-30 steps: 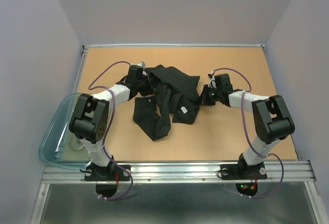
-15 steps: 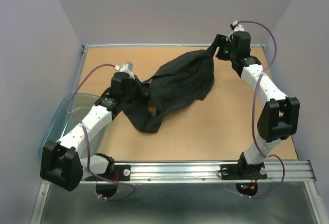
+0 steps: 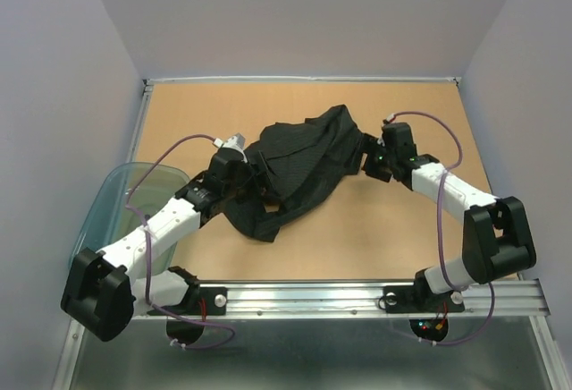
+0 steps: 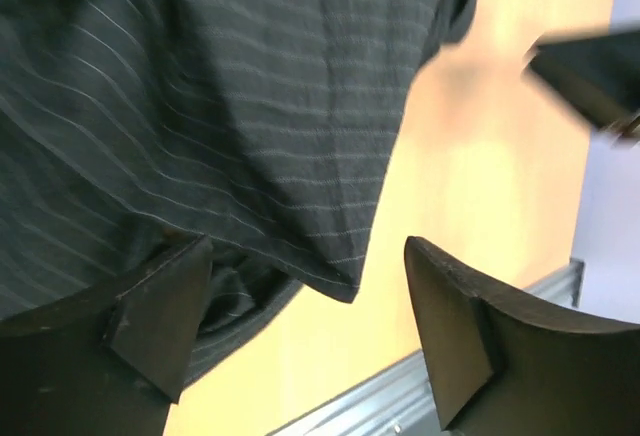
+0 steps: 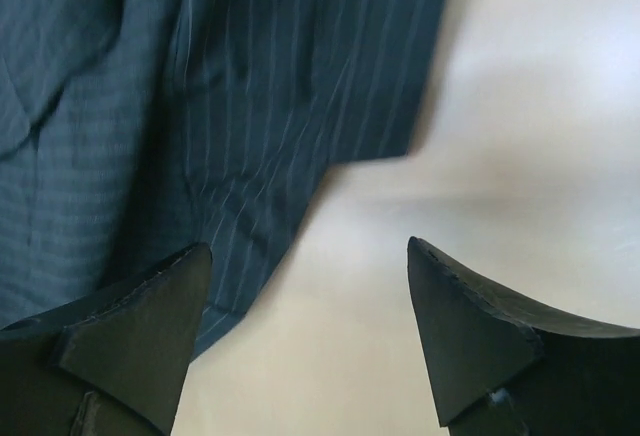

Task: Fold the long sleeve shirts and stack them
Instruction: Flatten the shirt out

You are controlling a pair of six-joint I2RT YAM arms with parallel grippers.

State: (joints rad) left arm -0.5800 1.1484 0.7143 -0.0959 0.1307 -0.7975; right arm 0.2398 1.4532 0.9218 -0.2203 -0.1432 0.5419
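Observation:
One long sleeve shirt [image 3: 299, 162], black with thin pinstripes, lies crumpled in a heap at the middle of the table. My left gripper [image 3: 243, 168] stands at the heap's left edge, jaws wide open. In the left wrist view a corner of the pinstriped cloth [image 4: 250, 126] hangs in front of the open left gripper [image 4: 305, 291], with nothing pinched. My right gripper [image 3: 368, 162] is at the heap's right edge, also open. The right wrist view shows the shirt's hem [image 5: 240, 106] ahead and left of the open right gripper [image 5: 305, 301], over bare table.
A translucent blue-grey plastic tub [image 3: 112, 207] sits off the table's left edge beside my left arm. A metal rail [image 3: 313, 296] runs along the near edge. Grey walls close in the table at the back and sides.
Both grippers have opened and let go of the shirt. The right arm dropped from the far right corner to the heap's right edge. The shirt, stretched between them before, has slumped into a heap.

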